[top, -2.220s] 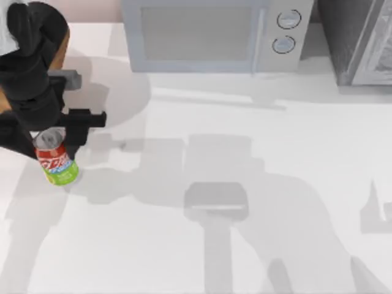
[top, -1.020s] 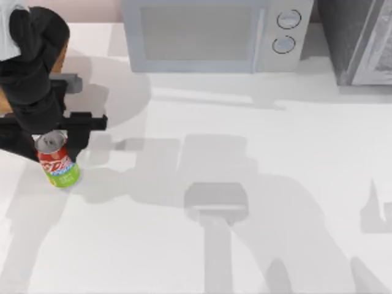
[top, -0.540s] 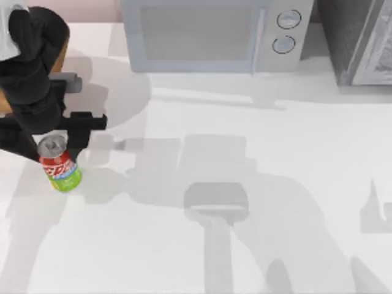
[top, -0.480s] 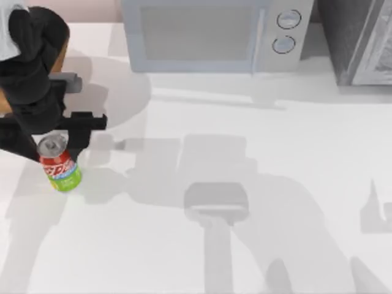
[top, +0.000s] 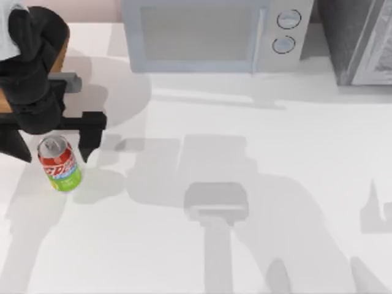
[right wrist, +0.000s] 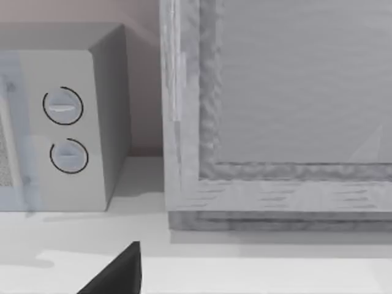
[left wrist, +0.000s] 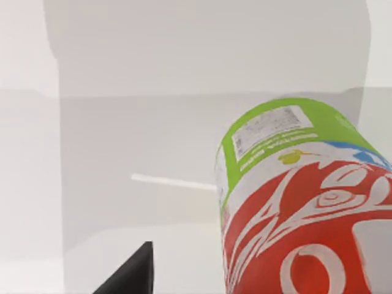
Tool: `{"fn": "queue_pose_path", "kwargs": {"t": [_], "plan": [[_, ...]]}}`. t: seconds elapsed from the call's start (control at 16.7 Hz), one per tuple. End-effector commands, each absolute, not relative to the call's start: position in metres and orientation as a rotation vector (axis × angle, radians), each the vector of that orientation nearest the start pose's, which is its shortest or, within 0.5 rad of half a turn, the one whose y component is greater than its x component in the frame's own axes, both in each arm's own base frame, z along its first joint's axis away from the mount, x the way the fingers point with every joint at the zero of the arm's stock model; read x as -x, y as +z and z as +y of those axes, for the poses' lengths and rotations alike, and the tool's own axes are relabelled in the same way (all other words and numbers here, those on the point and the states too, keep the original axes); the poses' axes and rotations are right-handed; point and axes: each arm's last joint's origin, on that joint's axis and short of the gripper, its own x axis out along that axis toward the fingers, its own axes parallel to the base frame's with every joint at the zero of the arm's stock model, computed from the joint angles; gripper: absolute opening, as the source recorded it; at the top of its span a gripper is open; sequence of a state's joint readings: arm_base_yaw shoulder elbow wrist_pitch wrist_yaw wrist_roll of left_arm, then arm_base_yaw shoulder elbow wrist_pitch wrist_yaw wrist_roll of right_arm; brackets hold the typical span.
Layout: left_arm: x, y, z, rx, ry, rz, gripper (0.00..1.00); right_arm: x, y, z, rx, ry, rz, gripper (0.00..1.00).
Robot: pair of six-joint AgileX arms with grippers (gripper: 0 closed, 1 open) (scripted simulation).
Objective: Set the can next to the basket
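Our left pincer (top: 52,146) hangs at the table's (top: 257,184) nine o'clock edge with its fingers spread wide, one on each side of the can (top: 59,163) and neither touching it. The can stands upright on the table, silver top up, just at six o'clock of the tan basket (top: 60,52) that our arm mostly hides. A grey microwave (top: 211,33) sits at twelve o'clock.

White looping lettering on the red band of the can (left wrist: 306,202), too stylised and cropped to read as a word. Small white label panel with fine grey print on its green part, illegible. Two round dials on the microwave (top: 214,33), unmarked. Nothing else legible anywhere.
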State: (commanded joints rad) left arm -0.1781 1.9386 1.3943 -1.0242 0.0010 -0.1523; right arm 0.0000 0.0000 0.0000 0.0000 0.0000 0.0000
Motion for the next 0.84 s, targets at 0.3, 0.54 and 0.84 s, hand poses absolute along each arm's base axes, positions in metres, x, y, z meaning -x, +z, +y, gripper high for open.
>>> {"fn": "queue_pose_path", "kwargs": {"t": [0.3,0.54,0.84], "plan": [[-0.356,0.172,-0.062,-0.02,-0.02,1.57,1.0,-0.106,0.16,-0.001,0.0,0.0,0.0,1.0],[-0.357,0.19,-0.062,-0.015,-0.016,1.57,1.0,-0.106,0.16,-0.001,0.0,0.0,0.0,1.0],[-0.356,0.211,-0.062,-0.017,-0.017,1.569,1.0,-0.106,0.16,-0.001,0.0,0.0,0.0,1.0]]}}
